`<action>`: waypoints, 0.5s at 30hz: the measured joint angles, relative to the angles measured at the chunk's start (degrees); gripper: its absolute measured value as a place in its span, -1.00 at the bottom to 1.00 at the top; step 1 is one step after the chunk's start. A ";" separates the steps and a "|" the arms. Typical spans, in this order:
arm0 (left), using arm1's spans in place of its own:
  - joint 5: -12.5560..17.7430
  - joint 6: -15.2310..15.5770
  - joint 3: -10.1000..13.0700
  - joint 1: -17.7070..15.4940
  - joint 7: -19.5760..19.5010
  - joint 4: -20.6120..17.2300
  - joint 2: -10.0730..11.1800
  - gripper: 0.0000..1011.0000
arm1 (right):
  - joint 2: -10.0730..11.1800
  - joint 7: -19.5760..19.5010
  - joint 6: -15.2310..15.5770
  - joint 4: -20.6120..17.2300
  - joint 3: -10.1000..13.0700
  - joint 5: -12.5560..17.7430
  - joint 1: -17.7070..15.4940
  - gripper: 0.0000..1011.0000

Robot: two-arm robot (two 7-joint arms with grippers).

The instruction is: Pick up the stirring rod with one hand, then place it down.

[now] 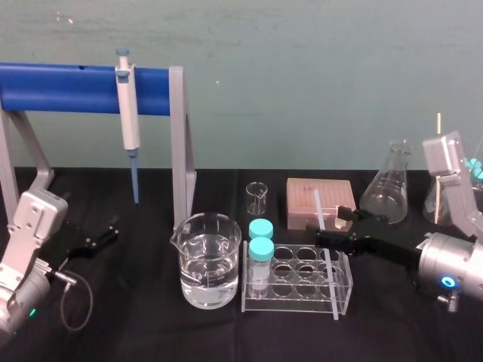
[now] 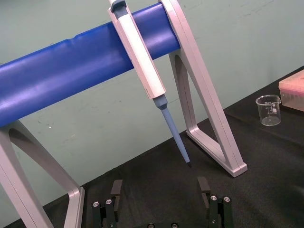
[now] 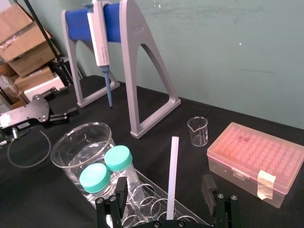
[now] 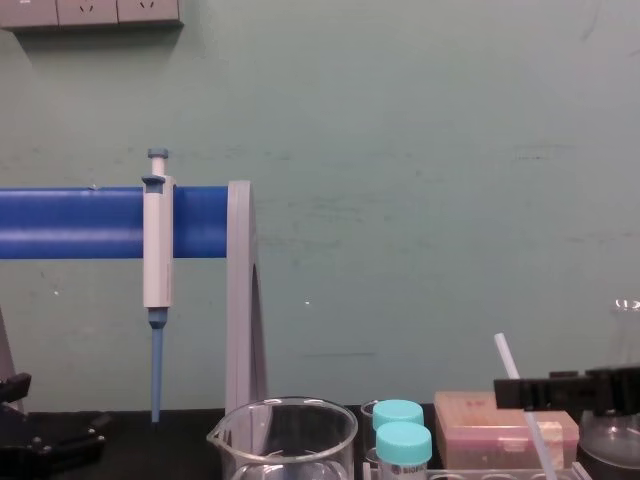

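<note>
Stirring rod [image 3: 171, 178], thin translucent white, sits untouched between the right gripper's [image 3: 165, 182] wide-spread blocky fingers [image 3: 121, 191]; left gripper [image 2: 160, 182] parked, also spread.

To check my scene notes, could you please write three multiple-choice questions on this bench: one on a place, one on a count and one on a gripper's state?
1. Where does the translucent white stirring rod lie?
A in the glass beaker; B hung on the blue stand; C across the clear plastic tube rack.
2. How many teal-capped tubes stand in that rack?
A one; B two; C four.
3. How are the black right gripper's fingers?
A open, either side of the rod; B shut on the rod; C shut on the flask.

Answers: 1 C, the rod crosses the rack's top. 2 B, two teal caps show. 3 A, both fingers stand clear of the rod.
</note>
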 joint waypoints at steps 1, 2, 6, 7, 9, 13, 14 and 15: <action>0.00 0.00 0.00 0.00 0.00 0.00 0.00 0.98 | -0.30 -0.37 0.32 0.29 -0.45 -0.35 0.36 0.98; 0.00 0.00 0.00 0.00 0.00 0.00 0.00 0.98 | -0.43 -0.53 0.41 0.42 -0.63 -0.45 0.50 0.98; 0.00 0.00 0.00 0.00 0.00 0.00 0.00 0.98 | -1.05 -1.26 0.84 0.94 -1.30 -1.00 1.04 0.98; 0.00 0.00 0.00 0.00 0.00 0.00 0.00 0.98 | -1.13 -1.35 0.87 1.00 -1.40 -1.19 1.13 0.98; 0.00 0.00 0.00 0.00 0.00 0.00 0.00 0.98 | -1.18 -1.61 0.87 1.05 -1.62 -1.63 1.24 0.98; 0.00 0.00 0.00 0.00 0.00 0.00 0.00 0.98 | -1.23 -1.83 0.84 1.10 -1.82 -2.03 1.35 0.98; 0.00 0.00 0.00 0.00 0.00 0.00 0.00 0.98 | -1.23 -1.82 0.85 1.10 -1.81 -2.02 1.35 0.98; 0.00 0.00 0.00 0.00 0.00 0.00 0.00 0.98 | -1.22 -1.82 0.84 1.11 -1.79 -1.99 1.35 0.98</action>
